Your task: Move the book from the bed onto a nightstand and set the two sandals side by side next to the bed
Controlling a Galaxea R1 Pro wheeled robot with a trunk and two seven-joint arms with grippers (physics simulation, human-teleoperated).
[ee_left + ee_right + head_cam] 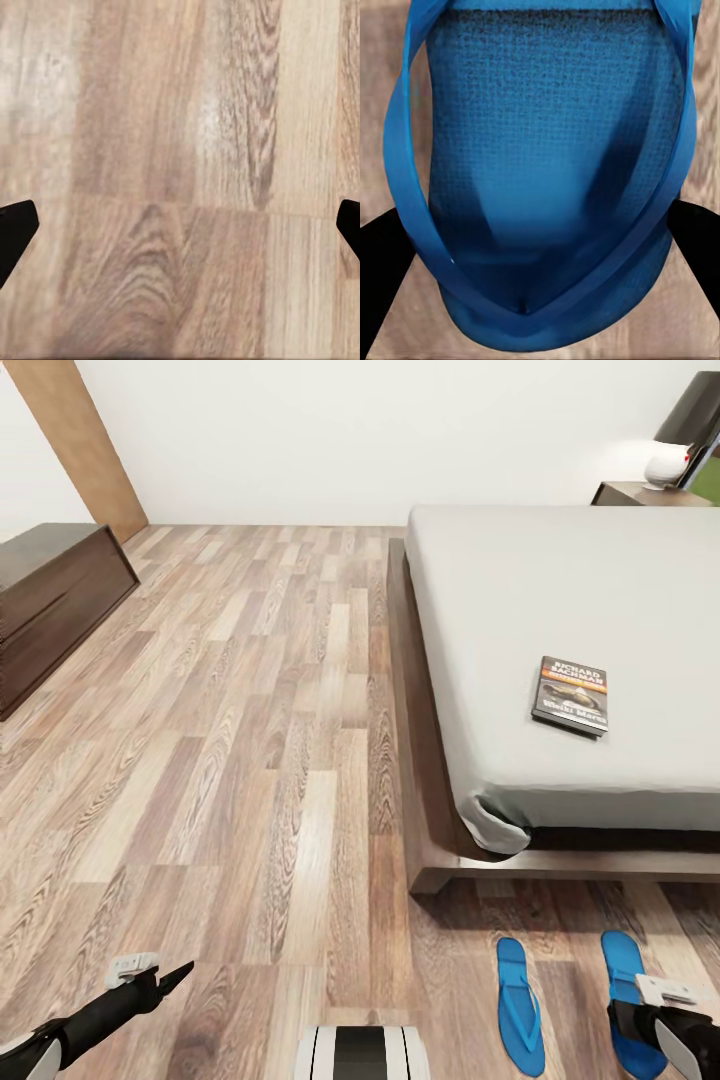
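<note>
Sandals lie on the floor at the bed's foot, the right sandal (547, 150) between the right hand's partly closed fingers; light, floppy, best pinched by the sole edge. Left hand (180, 225) open over bare planks. Farther, the book (570, 694) rests on the bed (520, 590)

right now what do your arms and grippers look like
Both arms are black with white trim. The left gripper has slim black pointed fingers behind a light grey block; in the left wrist view its dark fingertips show at the edges. The right gripper is black under a similar grey-white block, its fingers black. No cables or markings visible.
</note>
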